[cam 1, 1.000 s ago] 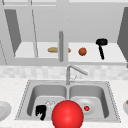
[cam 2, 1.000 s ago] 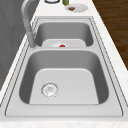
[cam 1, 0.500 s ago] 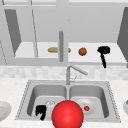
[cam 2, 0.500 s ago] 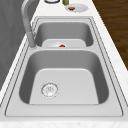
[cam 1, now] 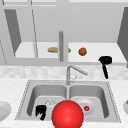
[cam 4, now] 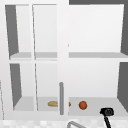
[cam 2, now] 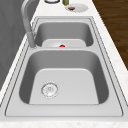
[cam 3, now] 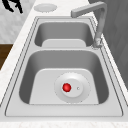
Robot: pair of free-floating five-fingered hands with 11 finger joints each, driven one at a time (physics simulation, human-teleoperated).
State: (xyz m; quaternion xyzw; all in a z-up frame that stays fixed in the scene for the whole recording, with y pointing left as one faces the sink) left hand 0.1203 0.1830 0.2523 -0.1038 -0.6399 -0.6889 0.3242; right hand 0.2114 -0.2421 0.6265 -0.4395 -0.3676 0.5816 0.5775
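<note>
Orange [cam 1: 82,51] on the cabinet's bottom shelf [cam 1: 100,53], right hand [cam 1: 105,65] at the shelf's front edge.
Right hand hangs just right of the orange, apart from it, fingers pointing down, held together and gripping nothing; open shelf lies between them. A bread roll [cam 1: 53,49] sits left, beyond the door handle [cam 1: 61,46]. Left hand [cam 1: 41,111] hovers in front of the counter, fingers loosely curled down, beside a red ball [cam 1: 67,115].

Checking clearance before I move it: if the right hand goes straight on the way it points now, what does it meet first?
The right hand hangs at the cabinet's shelf edge, pointing down. Straight down, it likely meets the counter behind the sink first; depth is unclear.
</note>
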